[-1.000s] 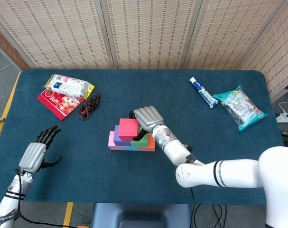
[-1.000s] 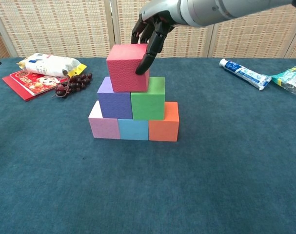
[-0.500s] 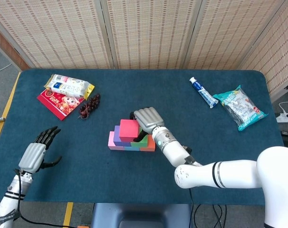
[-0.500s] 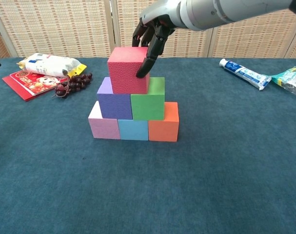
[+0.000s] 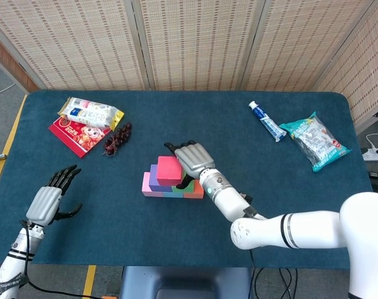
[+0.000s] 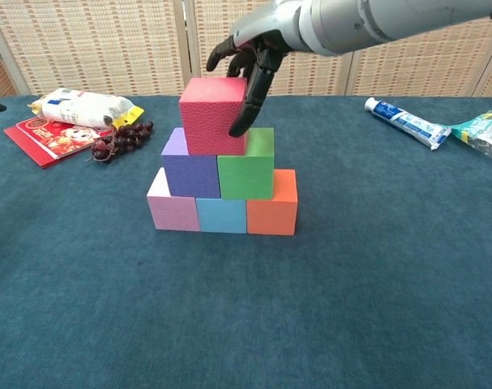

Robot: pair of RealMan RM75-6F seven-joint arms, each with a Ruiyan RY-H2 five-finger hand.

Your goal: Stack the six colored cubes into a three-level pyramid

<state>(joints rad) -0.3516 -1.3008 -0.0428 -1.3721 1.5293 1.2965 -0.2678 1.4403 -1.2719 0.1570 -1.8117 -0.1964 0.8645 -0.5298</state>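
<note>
**Six-cube pyramid, assembled, with right hand at the apex**

A three-level stack is found near the middle of the blue table. Bottom row, left to right in the chest view: pink cube, light blue cube, orange cube, set side by side and touching. Second level: purple cube and green cube, touching each other. Top: red cube, seated across the purple and green cubes, shifted slightly toward the purple side.

The right hand is positioned above and behind the red cube; one dark finger is laid down against the cube's right face, while the others are spread beyond its top edge. The cube is touched but not clasped — the hand counts as apart.

The left hand is held over the table's near left edge, well apart from the stack, with fingers extended and spread, nothing held.

Other items recorded: a snack bag lying on a red packet, a bunch of dark grapes beside them; at the far right, a toothpaste tube and a teal packet.
</note>
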